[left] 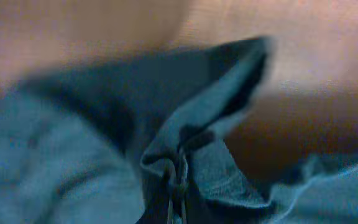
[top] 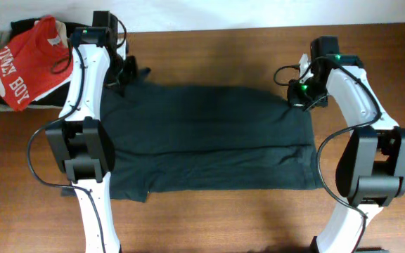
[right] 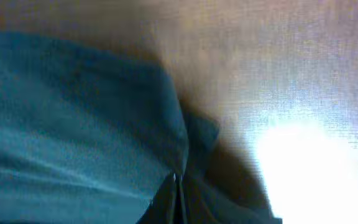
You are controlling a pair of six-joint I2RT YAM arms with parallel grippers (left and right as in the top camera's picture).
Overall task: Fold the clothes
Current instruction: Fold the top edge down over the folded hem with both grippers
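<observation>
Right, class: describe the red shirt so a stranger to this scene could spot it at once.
Find the wooden table, then the heap of clothes at its top left corner in the overhead view. The red shirt lies on top: the only red garment, with white lettering, unlike the black T-shirt spread flat mid-table.

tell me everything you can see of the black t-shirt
The black T-shirt is soft, dark, wrinkled fabric spread wide on the wooden table, no print showing. A fold or seam line runs lengthwise close to its near edge, and a short sleeve sticks out at the near left corner. The left arm hides part of its left side. The left gripper and right gripper are each shut on its far edge, one at each end; cloth bunches at the left pinch.
</observation>
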